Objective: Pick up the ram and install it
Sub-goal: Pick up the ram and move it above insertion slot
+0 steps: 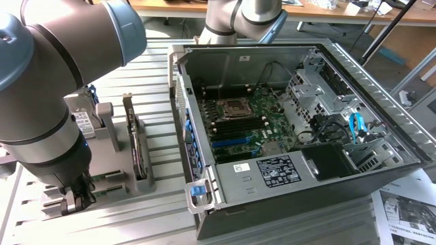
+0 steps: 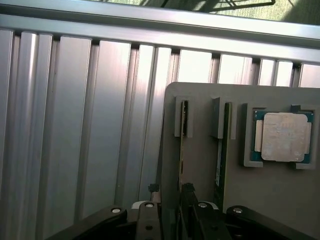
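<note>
The ram (image 2: pixel 181 160) stands on edge in a slot of the gray holder (image 2: pixel 200 150) on the tabletop (image 2: pixel 75 125), its long axis running straight out from the gripper (image 2: pixel 171 200), whose open jaws appear to straddle its middle.

You stand in what is likely a robotics lab or workshop: ribbed aluminium table (image 1: pixel 136 214), opened computer case (image 1: pixel 293 214) with motherboard (image 1: pixel 252 117) bared, grey parts fixture (image 1: pixel 109 127), cluttered wooden desks (image 1: pixel 327 10) behind, printed sheet (image 1: pixel 409 214).

Two ram sticks (image 2: pixel 183 150), one processor (image 2: pixel 283 136)
</note>
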### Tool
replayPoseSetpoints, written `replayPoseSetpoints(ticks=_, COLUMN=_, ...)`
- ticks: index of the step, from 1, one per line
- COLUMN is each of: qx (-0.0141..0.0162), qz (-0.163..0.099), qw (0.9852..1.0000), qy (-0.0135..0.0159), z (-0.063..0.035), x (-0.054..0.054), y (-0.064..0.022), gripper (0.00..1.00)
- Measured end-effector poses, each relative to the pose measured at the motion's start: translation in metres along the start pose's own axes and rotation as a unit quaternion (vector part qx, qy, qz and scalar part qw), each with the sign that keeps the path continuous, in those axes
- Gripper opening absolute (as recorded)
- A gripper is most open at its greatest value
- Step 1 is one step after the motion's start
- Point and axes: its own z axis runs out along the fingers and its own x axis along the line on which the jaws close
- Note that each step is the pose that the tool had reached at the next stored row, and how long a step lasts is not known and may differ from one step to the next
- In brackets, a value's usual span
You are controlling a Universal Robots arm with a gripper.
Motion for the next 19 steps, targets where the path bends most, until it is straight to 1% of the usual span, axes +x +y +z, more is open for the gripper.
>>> replayPoseSetpoints(ticks=2, qx=0.0001, qz=0.000, qw=1.0000, qy=-0.0009, z=0.0036, x=-0.0002, y=0.0001, gripper=0.30)
replayPoseSetpoints(ticks=6, qx=0.0000, qz=0.000, qw=1.0000, qy=-0.0012, z=0.0095, x=-0.0002, y=0.0001, gripper=0.30)
replayPoseSetpoints(ticks=15, qx=0.0001, qz=0.000, qw=1.0000, qy=-0.0020, z=0.0103, x=-0.0003, y=0.0001, gripper=0.30)
replayPoseSetpoints(ticks=19, qx=0.0002, qz=0.000, qw=1.0000, qy=-0.0023, z=0.0108, x=-0.0036, y=-0.0003, gripper=0.30)
